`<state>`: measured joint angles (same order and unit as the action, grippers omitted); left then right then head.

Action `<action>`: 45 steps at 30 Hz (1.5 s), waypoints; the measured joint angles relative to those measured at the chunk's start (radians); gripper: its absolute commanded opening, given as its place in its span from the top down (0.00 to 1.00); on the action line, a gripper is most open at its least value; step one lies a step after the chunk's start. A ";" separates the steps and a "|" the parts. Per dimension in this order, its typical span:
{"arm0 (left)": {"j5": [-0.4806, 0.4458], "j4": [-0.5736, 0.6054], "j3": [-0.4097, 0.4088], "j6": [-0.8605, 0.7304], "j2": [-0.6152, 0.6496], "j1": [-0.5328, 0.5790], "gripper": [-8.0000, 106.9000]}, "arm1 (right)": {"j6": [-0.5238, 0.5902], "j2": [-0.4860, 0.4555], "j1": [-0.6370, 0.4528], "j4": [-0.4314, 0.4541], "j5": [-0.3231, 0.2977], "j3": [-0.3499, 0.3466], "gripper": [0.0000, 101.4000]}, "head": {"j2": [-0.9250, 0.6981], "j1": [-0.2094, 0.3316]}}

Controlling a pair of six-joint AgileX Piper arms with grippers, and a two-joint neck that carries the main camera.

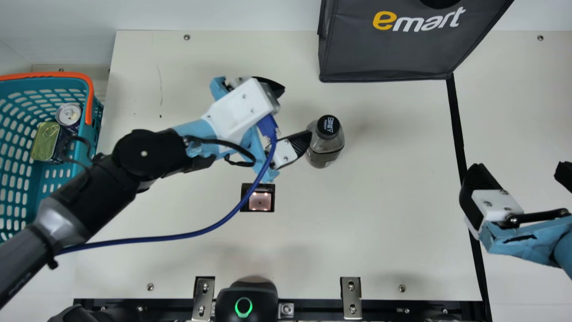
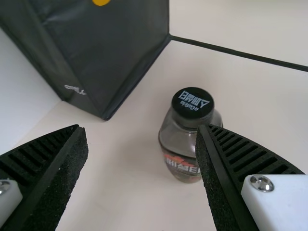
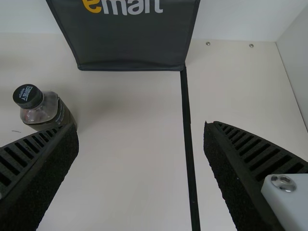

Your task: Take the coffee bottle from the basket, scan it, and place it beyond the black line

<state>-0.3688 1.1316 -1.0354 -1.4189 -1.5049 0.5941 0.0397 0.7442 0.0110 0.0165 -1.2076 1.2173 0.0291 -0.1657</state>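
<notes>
Between left pincer (image 1: 297, 111) and right pincer (image 1: 518, 167), both wide apart, an upright coffee bottle (image 1: 325, 144), see-through at the shoulders, black-capped.

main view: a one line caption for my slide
Left hand open beside the upright coffee bottle, with the black line farther right and the basket at far left.

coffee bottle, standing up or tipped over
Upright: the bottle stands on its base on the table, its black cap uppermost, facing the camera in the main view.
</notes>
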 measured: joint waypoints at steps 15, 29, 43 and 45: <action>0.068 -0.127 0.134 0.214 0.166 -0.097 0.15 | 0.000 0.000 0.000 0.000 0.000 0.000 0.10 | 0.000 0.000; 0.059 -0.302 0.225 0.446 0.314 -0.196 0.15 | 0.000 0.000 0.000 0.000 0.000 0.000 0.10 | 0.000 0.000; 0.009 -0.464 0.272 0.649 0.449 -0.260 0.15 | 0.000 0.000 0.000 0.000 0.000 0.000 0.10 | 0.000 0.000; 0.003 -0.486 0.280 0.677 0.468 -0.264 0.15 | 0.000 0.000 0.000 0.000 0.000 0.000 0.10 | 0.000 0.000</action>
<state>-0.3655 0.6456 -0.7558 -0.7419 -1.0371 0.3303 0.0397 0.7442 0.0110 0.0165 -1.2076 1.2173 0.0291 -0.1657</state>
